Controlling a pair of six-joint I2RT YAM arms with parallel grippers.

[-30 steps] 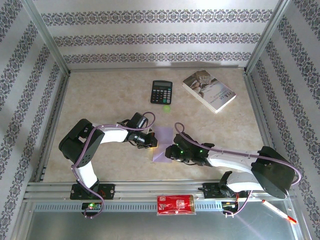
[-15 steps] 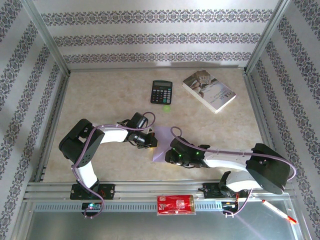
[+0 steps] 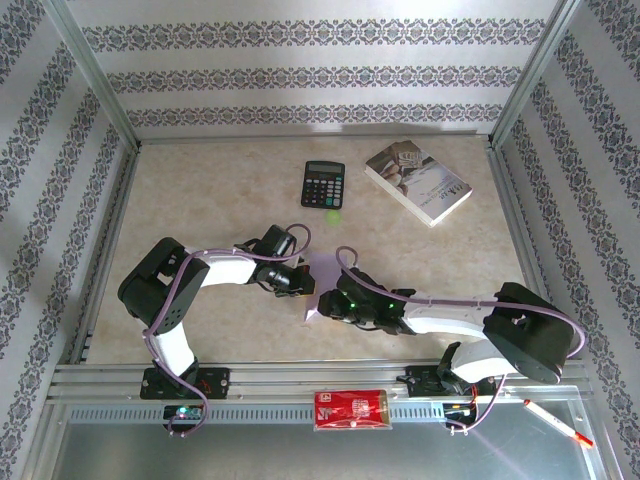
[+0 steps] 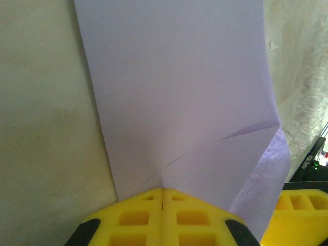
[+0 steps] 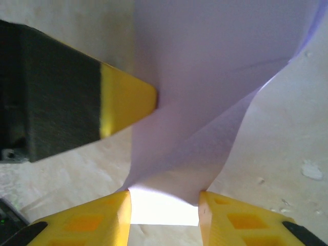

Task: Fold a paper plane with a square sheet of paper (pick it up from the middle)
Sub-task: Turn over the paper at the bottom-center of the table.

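Fingers (image 4: pixel 136 218) of the left hand (image 4: pixel 163 190) sit pressed together with no gap, their yellow tips touching the edge of the square sheet of paper (image 4: pixel 179 92) — whether they pinch it or only press on it I cannot tell. Two creases run across the lilac sheet from those tips. The right hand (image 5: pixel 164 197) faces it from the opposite side, fingers parted and gripping nothing; a raised, curling flap of the sheet ends in the gap between them. The sheet lies partly folded on the counter (image 3: pixel 220 200), between the two arms. Well beyond it, toward the back wall, rest a green disc (image 3: pixel 333 214), a calculator (image 3: pixel 323 184) and a white-covered book (image 3: pixel 417 180) — all apart from the paper.
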